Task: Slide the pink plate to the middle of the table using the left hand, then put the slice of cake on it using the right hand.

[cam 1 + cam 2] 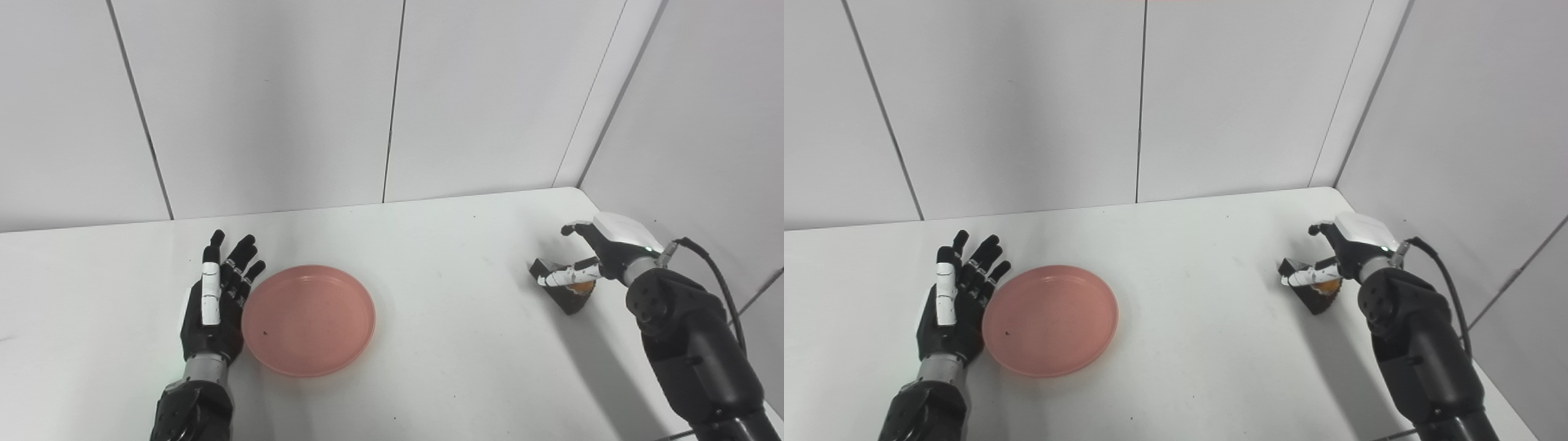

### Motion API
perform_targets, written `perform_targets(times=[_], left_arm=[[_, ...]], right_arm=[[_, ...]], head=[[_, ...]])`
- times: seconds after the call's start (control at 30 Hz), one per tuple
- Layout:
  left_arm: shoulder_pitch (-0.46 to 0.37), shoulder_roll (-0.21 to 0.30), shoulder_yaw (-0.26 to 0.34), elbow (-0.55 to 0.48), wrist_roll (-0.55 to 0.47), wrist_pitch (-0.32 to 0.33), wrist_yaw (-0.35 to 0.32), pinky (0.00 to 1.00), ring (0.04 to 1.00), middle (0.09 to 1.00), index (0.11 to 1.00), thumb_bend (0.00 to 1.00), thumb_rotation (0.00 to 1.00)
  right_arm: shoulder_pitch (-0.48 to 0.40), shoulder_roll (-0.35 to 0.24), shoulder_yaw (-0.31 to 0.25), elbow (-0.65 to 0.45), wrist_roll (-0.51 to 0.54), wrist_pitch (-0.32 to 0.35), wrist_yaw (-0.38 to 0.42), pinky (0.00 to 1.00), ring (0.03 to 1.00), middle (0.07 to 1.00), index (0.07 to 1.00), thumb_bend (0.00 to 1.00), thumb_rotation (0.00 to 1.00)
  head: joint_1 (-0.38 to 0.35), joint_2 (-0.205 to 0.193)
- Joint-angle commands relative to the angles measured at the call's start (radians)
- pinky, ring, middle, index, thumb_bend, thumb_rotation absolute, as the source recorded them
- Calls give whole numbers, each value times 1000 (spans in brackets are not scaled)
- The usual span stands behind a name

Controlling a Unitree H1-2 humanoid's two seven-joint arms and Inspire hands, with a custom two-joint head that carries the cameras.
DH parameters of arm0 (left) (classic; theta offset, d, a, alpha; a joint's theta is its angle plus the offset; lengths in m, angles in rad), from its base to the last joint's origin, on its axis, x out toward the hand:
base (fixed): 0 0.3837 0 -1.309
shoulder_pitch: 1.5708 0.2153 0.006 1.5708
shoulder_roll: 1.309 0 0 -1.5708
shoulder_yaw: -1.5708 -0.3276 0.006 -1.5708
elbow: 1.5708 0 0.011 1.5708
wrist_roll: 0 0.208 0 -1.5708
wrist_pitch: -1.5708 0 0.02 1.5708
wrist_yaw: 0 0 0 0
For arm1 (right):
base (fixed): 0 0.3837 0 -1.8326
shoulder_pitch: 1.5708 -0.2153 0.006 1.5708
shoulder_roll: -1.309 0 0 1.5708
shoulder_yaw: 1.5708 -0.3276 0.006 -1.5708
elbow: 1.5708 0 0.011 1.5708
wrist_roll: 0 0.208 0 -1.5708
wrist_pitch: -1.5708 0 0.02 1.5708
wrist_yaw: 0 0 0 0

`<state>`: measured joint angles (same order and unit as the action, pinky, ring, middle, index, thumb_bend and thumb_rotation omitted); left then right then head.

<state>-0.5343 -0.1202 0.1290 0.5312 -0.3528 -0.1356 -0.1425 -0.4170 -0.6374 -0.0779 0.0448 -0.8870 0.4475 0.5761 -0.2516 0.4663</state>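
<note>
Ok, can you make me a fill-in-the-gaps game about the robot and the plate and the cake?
1. The plate is the colour ____.
2. The open left hand rests flat against the plate's ____ edge.
3. The right hand is open at the slice of ____.
4. The plate has ____ on it.

Missing words: pink; left; cake; nothing

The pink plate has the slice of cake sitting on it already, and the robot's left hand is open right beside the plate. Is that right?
Not quite. The pink plate has nothing on it. The slice of cake is far off on the right side of the table, with the right hand at it, as the left eye view shows. The left hand is indeed open right beside the plate.
</note>
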Motion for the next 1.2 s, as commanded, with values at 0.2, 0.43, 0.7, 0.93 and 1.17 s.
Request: perform_targets(times=[0.2, 0.43, 0.7, 0.93, 1.17], left_arm=[[11, -2, -9, 15, 13, 38, 9, 890, 926, 878, 1000, 850, 797], [17, -2, -13, 6, 15, 48, 14, 887, 926, 878, 999, 861, 796], [18, 3, -14, 7, 12, 61, 8, 888, 919, 849, 986, 884, 786], [22, 3, -15, -7, 6, 82, 3, 867, 908, 841, 976, 879, 784], [20, 2, -12, -4, 0, 89, -3, 868, 903, 839, 983, 869, 783]], right_arm=[[-3, -28, 22, 83, 142, -82, -170, 946, 930, 911, 823, 1000, 548], [-13, -39, 85, 173, 172, -116, -272, 929, 931, 914, 822, 1000, 543], [4, -39, 89, 184, 234, -144, -351, 843, 899, 867, 767, 1000, 479], [21, -42, 78, 145, 272, -119, -404, 470, 584, 734, 663, 920, 46], [26, -61, 97, 116, 274, -98, -376, 262, 419, 509, 506, 538, 0]], head=[[2, 2], [11, 8], [9, 14], [9, 20], [11, 23]])
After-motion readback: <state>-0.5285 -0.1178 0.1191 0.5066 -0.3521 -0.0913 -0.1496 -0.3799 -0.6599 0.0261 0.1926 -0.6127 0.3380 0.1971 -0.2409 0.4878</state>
